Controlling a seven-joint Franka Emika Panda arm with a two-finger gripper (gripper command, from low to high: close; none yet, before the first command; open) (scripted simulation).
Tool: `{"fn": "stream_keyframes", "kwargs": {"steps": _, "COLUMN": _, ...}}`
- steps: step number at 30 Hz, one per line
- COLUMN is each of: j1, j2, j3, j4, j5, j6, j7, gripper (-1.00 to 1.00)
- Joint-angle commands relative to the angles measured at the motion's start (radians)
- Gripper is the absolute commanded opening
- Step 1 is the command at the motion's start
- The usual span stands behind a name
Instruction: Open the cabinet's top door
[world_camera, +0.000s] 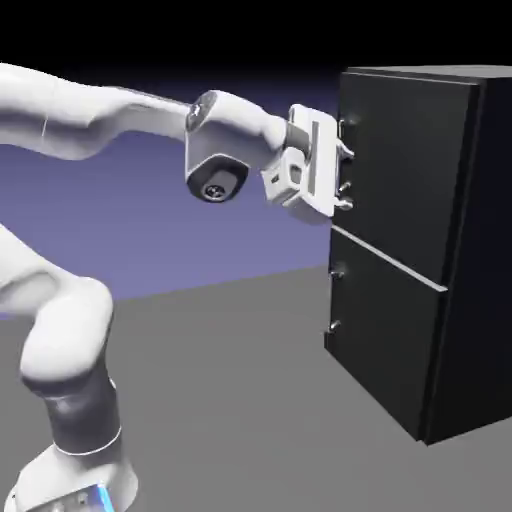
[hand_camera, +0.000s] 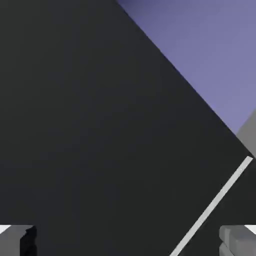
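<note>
I hold the claw (world_camera: 345, 172) spread wide and empty at the handle (world_camera: 343, 160) of the top door (world_camera: 400, 175). The cabinet (world_camera: 455, 300) stands on the floor (world_camera: 230, 400), door flush: nothing gripped, pulling remains.

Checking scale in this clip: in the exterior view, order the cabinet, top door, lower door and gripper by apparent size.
1. cabinet
2. top door
3. lower door, looks close to the top door, so unsure
4. gripper, nearer the camera
</note>
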Motion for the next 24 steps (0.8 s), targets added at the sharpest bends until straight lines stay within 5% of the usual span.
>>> {"fn": "stream_keyframes", "kwargs": {"steps": 1, "j1": -0.016, "j2": -0.007, "j3": 0.019, "j4": 0.010, "j5": 0.044, "j6": 0.001, "j7": 0.020, "gripper": 0.00}}
{"fn": "stream_keyframes", "kwargs": {"steps": 24, "j1": -0.387, "j2": -0.176, "j3": 0.453, "j4": 0.249, "j5": 1.044, "j6": 0.013, "j7": 0.476, "gripper": 0.00}}
